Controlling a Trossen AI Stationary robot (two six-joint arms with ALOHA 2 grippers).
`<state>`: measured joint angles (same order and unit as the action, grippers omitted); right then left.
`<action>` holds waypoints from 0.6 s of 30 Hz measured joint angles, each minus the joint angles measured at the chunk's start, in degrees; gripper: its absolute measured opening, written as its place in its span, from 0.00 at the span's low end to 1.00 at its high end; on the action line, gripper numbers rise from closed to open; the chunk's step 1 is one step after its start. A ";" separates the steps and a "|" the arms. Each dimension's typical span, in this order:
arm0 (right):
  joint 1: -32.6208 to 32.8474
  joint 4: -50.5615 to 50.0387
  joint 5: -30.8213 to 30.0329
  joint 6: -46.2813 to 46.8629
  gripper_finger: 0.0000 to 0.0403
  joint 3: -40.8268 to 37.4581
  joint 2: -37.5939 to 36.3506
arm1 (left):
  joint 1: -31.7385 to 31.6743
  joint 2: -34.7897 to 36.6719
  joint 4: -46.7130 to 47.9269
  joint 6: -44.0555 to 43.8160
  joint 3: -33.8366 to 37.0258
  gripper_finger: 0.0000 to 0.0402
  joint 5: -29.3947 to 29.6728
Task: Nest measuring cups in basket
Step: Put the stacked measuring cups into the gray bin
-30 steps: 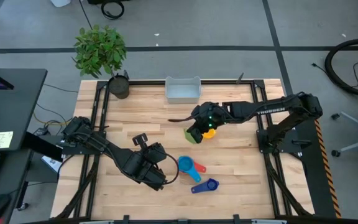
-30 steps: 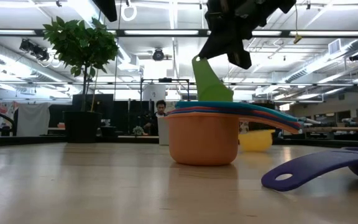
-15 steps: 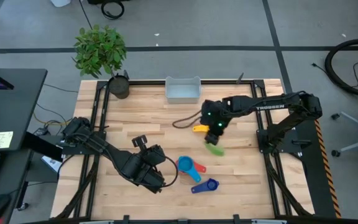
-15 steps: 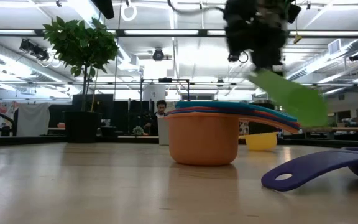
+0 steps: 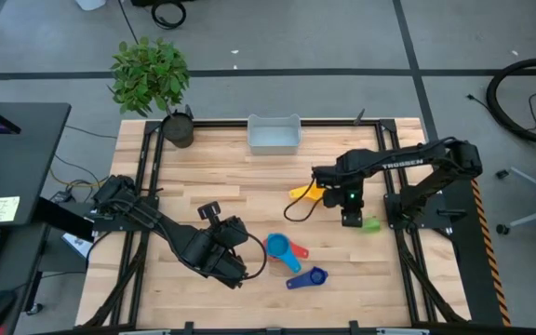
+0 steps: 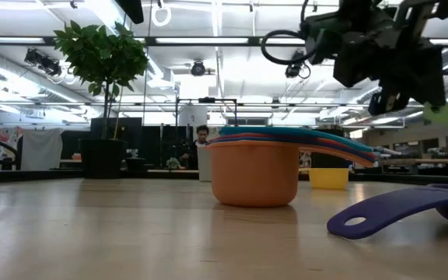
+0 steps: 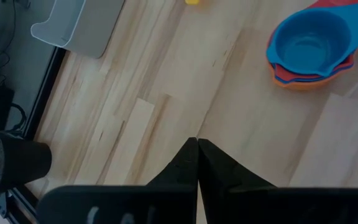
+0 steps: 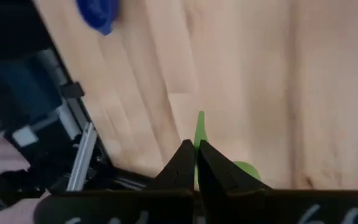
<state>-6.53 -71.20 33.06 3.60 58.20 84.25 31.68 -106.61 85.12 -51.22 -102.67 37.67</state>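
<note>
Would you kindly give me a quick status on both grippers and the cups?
Right gripper shut on green cup, over the table's right side. Left gripper shut, empty, waiting front-left. Stacked cups, yellow cup, purple cup on table; basket empty.

Wooden bench and what rests on it

The pale plank bench (image 5: 249, 177) is framed by dark rails. On it are seen a grey-white basket (image 5: 274, 135) at the far edge, a dark plant pot (image 5: 179, 128) at the far left corner, a yellow cup (image 5: 307, 193), a nested stack of cups (image 5: 282, 247) topped in blue, and a dark blue cup (image 5: 311, 277).
</note>
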 joint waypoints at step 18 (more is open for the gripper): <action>1.97 12.23 2.91 -0.09 0.03 -12.10 0.07 | 0.00 0.00 -0.02 -0.04 0.00 0.02 0.02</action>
<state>-4.56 -58.97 35.97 3.51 46.10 84.31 31.68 -106.61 85.10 -51.27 -102.67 37.69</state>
